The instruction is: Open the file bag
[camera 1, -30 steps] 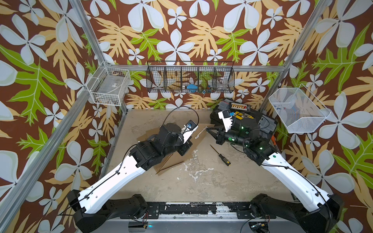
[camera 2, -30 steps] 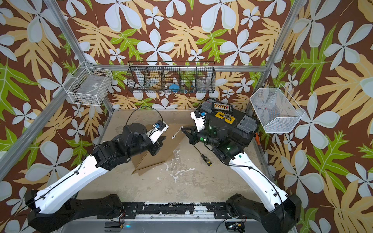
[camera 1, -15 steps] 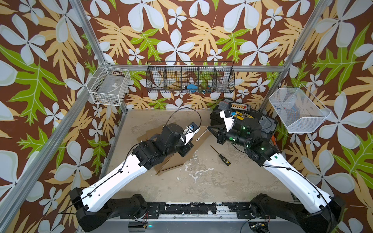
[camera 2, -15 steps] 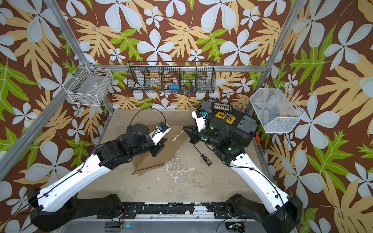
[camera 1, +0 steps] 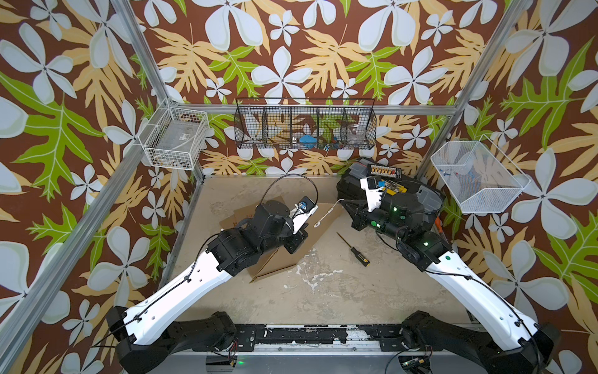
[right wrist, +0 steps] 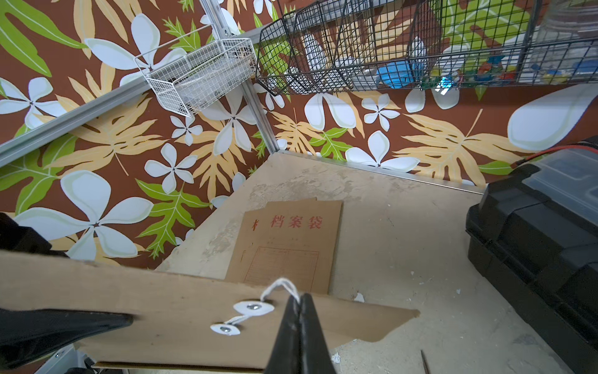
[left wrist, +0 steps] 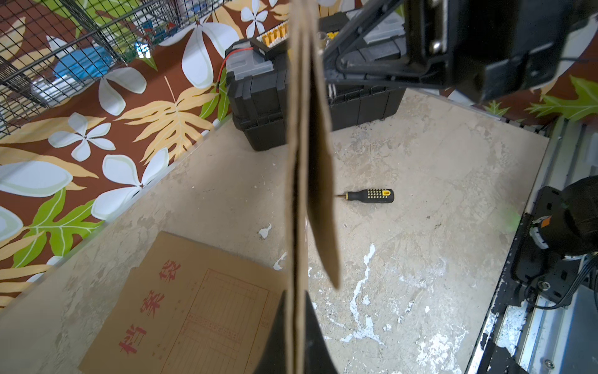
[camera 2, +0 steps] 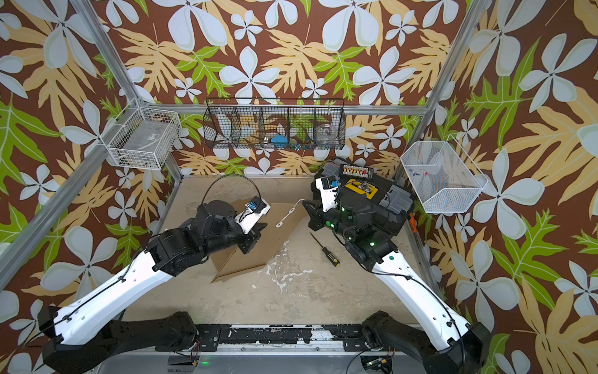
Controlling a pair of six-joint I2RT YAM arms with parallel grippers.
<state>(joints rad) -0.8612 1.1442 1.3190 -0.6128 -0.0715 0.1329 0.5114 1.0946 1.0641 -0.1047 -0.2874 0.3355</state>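
the right gripper point(right wrist: 300, 299) is closed tight on the white string point(right wrist: 281, 286) of the file bag point(right wrist: 161, 307). the string runs from its tips to 2 white round discs point(right wrist: 254, 307) on the brown paper. the left gripper point(left wrist: 296, 294) is clamped on an edge of the same file bag, so the bag is lifted and tilted between the 2 grippers, over the middle-left part of the table point(camera 1: 323, 307). whether its low corner touches the table i cannot tell. seen edge-on from the left wrist camera, 1 layer of the bag stands apart from the other. both arms start from the base at the near edge and reach forward and inward. the left wrist is bent down over the bag, and the right wrist is just in front of the 1 black toolbox point(camera 1: 417, 194) in the back right corner. a second file bag point(right wrist: 288, 246) lies flat on the table behind the lifted one. it has the red characters 档案袋 and a red printed form below them. part of 1 more character shows at its edge, so perhaps another bag is under it, but i cannot tell. 1 screwdriver point(camera 1: 354, 251) with a black and yellow handle lies on the table near the right arm. on the walls hang 1 black wire basket point(camera 1: 304, 126) with 5 compartments and 2 white wire baskets point(camera 1: 174, 142).
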